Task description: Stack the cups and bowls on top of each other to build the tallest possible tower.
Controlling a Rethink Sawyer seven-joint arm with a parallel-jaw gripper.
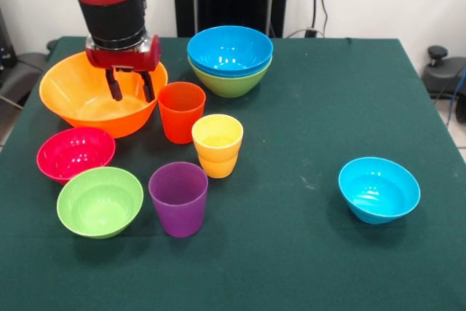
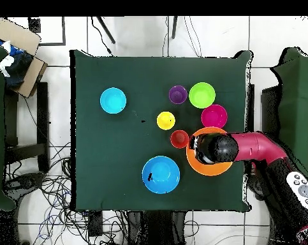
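- The gripper (image 1: 131, 87) hangs over the big orange-yellow bowl (image 1: 73, 100), with its two dark fingers (image 1: 114, 85) apart and pointing down into the bowl; they hold nothing.
- In the overhead view the arm (image 2: 258, 147) covers most of this bowl, and only its rim (image 2: 210, 172) shows around the wrist.
- The orange-red cup (image 1: 180, 111) stands upright just beside that bowl, and the yellow cup (image 1: 217, 144) stands close to it, nearer to the camera.
- The purple cup (image 1: 178, 198) stands upright in front of the yellow cup, a little apart from it.
- The pink-red bowl (image 1: 75, 153) and the small green bowl (image 1: 100, 201) lie close together in front of the big bowl; I cannot tell if their rims touch.
- At the far side of the green table (image 1: 306, 253), a blue bowl (image 1: 229, 49) sits nested on a green bowl (image 1: 231, 84); a second blue rim seems to show between them.
- The small light-blue bowl (image 1: 378, 189) lies alone, well apart from all the others.
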